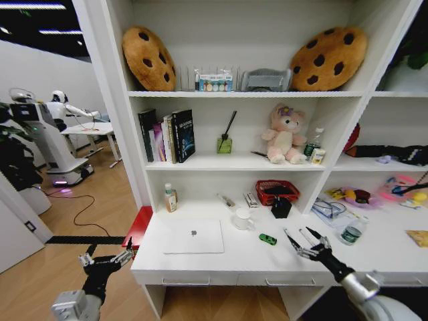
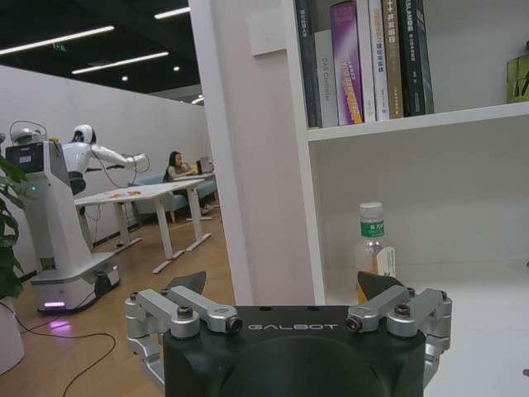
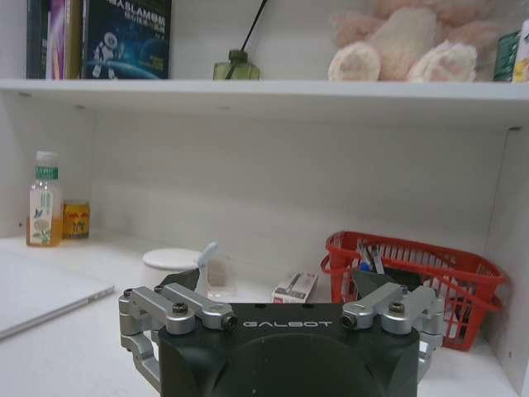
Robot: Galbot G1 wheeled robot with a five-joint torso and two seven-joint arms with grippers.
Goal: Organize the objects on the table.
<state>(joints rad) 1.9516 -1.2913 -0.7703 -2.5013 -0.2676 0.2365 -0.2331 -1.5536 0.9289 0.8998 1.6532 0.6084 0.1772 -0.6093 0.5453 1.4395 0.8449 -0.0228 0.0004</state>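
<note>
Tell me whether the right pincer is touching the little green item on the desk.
Apart. The head view shows the right pincer open above the desk's front edge, with bare white desk between it and the green item.

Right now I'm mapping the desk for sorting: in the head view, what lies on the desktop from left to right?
Bottle → laptop → mug → green toy car → water bottle → yellow wrapper.

Wood floor (image 1: 100, 200), white wall (image 2: 124, 116), dark ceiling with strip lights (image 2: 58, 40).
</note>
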